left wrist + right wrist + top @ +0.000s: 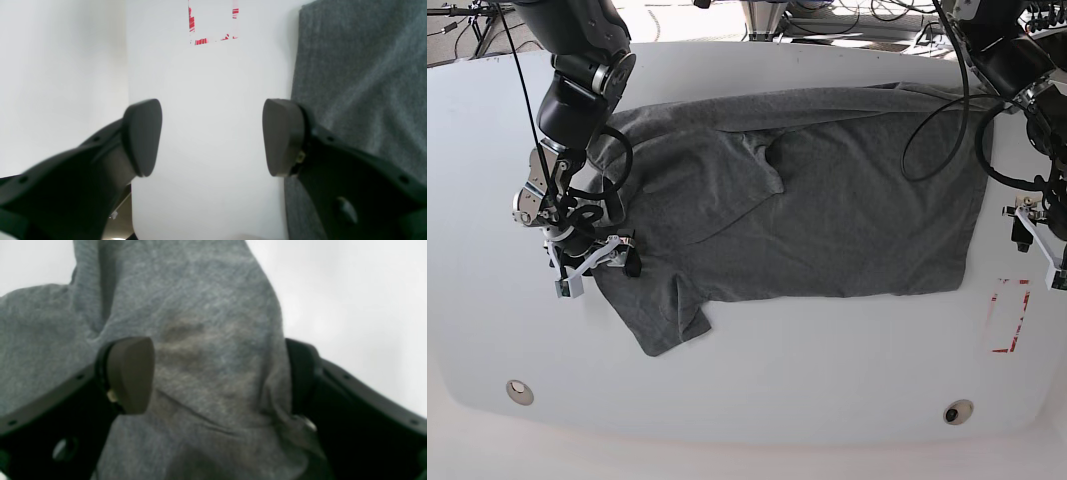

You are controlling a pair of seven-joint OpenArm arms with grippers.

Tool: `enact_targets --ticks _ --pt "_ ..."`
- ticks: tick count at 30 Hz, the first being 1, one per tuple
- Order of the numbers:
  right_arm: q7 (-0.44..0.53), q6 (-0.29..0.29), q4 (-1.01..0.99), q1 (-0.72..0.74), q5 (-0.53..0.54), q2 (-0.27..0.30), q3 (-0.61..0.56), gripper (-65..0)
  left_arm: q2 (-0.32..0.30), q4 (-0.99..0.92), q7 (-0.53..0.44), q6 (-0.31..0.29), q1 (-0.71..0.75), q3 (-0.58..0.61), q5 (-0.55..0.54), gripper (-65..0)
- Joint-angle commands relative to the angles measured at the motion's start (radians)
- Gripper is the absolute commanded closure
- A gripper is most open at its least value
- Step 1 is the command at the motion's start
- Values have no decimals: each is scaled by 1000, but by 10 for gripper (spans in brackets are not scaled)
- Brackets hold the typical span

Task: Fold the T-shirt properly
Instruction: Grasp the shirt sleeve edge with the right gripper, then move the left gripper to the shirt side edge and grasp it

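The dark grey T-shirt (847, 200) lies spread across the white table (807, 370), with one sleeve (667, 320) sticking out at the lower left and a flap of cloth folded over at its left part. My right gripper (599, 272) is at the shirt's left edge. In the right wrist view it (217, 376) is open, with shirt cloth (200, 306) between the jaws and draped over one finger. My left gripper (211, 136) is open and empty over bare table, just off the shirt's edge (360, 66); in the base view it (1039, 245) is at the far right.
A red tape rectangle (1009, 315) marks the table at the right, also in the left wrist view (213, 25). Two round metal discs (519, 390) (958, 410) sit near the front edge. Black cables (937, 110) hang over the shirt's back right corner.
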Motion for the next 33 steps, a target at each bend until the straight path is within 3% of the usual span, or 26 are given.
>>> enact_targets --ticks 1,11,20,26,33 --pt "-70 9 -6 2 -26 1 -2 -447 -20 -35 -16 2 -22 -1 -3 -440" --pt "-68 9 -6 10 -28 8 -2 -13 -22 -160 -82 2 -68 -6 -1 -439" --pt "-68 9 -6 11 -29 8 -4 -6 -22 -328 -114 2 -148 -1 -3 -447" --pt "-68 9 -5 11 -28 8 -4 -6 -19 -459 -188 2 -195 0 -4 -454" --pt "-68 9 -5 11 -26 4 -4 -6 -16 -598 -245 2 -249 22 -6 -565"
